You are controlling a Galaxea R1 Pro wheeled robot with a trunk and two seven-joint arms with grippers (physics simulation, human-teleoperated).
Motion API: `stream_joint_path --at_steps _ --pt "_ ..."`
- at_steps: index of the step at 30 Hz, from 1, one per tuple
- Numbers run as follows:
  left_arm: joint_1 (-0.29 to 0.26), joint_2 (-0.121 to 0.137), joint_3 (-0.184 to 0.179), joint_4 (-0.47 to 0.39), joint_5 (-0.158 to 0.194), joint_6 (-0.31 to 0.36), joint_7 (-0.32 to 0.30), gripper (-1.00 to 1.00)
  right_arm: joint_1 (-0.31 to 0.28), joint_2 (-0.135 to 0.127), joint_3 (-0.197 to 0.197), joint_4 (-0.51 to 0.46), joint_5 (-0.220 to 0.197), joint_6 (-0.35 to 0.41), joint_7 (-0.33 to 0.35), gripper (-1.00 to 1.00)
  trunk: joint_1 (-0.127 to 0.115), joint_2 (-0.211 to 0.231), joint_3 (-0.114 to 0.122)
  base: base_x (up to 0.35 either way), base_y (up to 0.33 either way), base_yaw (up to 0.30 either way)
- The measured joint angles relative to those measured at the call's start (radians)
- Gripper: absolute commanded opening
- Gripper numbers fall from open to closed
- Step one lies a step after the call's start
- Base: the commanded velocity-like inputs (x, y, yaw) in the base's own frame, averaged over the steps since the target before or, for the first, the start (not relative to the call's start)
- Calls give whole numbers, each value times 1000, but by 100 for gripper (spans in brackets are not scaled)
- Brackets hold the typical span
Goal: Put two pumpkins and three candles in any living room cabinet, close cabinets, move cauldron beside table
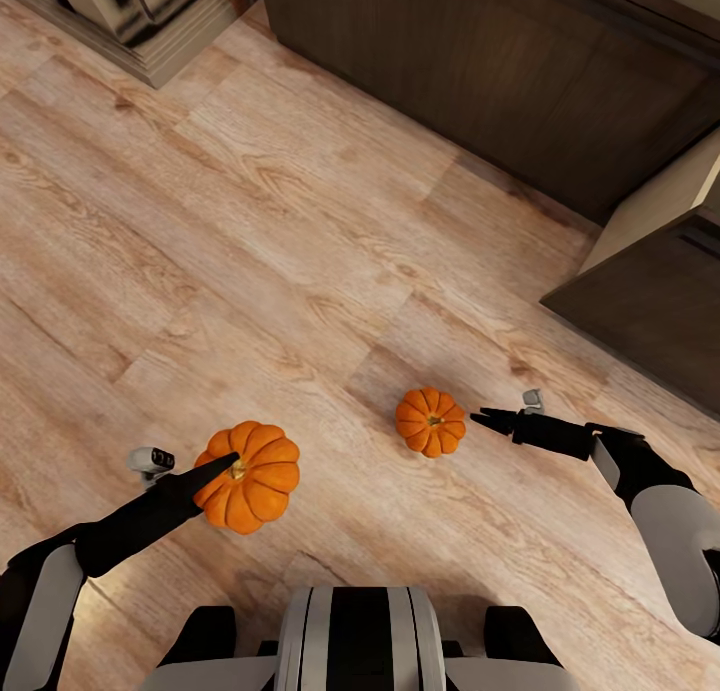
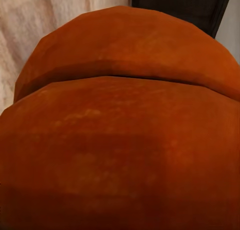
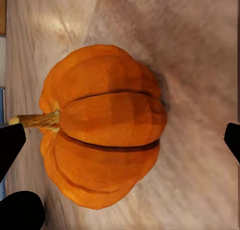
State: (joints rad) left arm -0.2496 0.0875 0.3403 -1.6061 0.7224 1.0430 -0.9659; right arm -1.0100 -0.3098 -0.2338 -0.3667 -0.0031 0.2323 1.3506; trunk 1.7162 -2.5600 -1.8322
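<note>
Head view: one pumpkin [image 1: 250, 476] is pinched by the left gripper [image 1: 215, 468]; at its 3 o'clock, a second pumpkin [image 1: 430, 422] is faced by the spread right gripper [image 1: 478, 418].

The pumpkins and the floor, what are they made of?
Both pumpkins look like real squash: matte orange ribbed skin, and the right one has a dry tan stem. They could be painted fakes. The floor looks like pale wood planks, with grain lines and knots showing.

Left pincer [image 1: 228, 463] unclear, right pincer [image 1: 478, 418] spread
</note>
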Motion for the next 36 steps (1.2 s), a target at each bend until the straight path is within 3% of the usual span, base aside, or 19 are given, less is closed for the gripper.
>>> stream_joint_path --at_steps 36 --pt "0 -3 -2 0 0 0 3 -100 -2 6 -2 9 0 35 -102 100 3 -1 0 0 0 48"
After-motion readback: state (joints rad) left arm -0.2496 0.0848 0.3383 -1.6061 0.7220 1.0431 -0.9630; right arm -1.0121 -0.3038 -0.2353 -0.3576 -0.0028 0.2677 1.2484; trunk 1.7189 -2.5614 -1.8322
